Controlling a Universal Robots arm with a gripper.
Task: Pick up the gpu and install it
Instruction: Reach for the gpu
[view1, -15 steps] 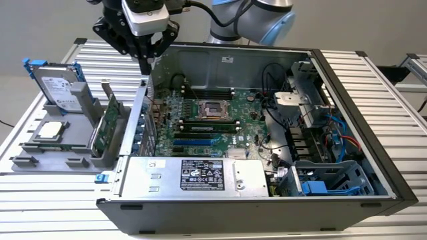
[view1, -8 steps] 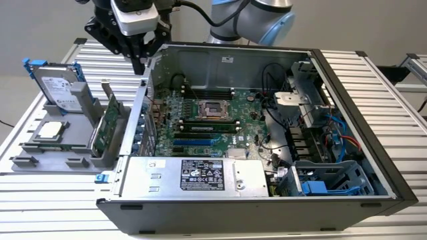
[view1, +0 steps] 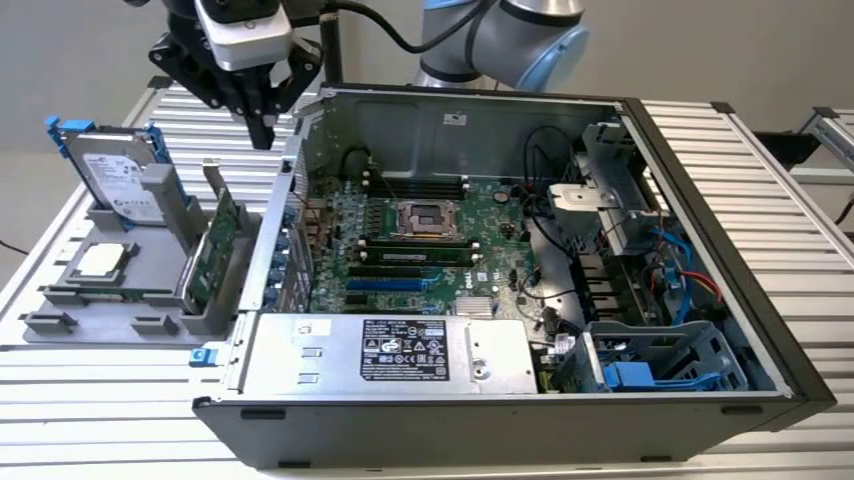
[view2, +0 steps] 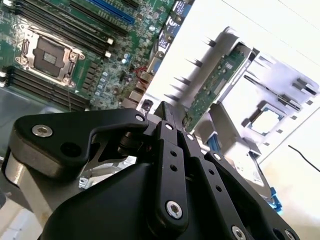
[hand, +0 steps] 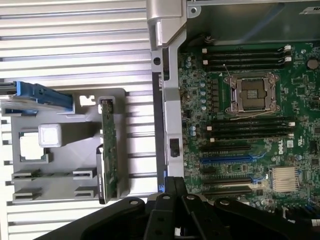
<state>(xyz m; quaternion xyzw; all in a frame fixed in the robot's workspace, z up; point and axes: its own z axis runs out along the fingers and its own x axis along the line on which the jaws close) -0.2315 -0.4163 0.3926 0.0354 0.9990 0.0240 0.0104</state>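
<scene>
Our gripper (view1: 263, 137), clenched and empty, hangs over the side wall of the computer case (view1: 467, 120); we see the gpu (view1: 210, 250) below, on edge in the grey holder (view1: 94, 328), long axis along that wall.

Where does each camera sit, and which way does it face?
Exterior view: off the arm, high, looking down into the case and on the holder; arm and gripper show.
First wrist view: on the wrist, looking down on the gpu and motherboard, past the gripper.
Second wrist view: on the wrist, slanted along the gripper toward the gpu.
Shared: both wrist views show gpu, motherboard, gripper.
</scene>
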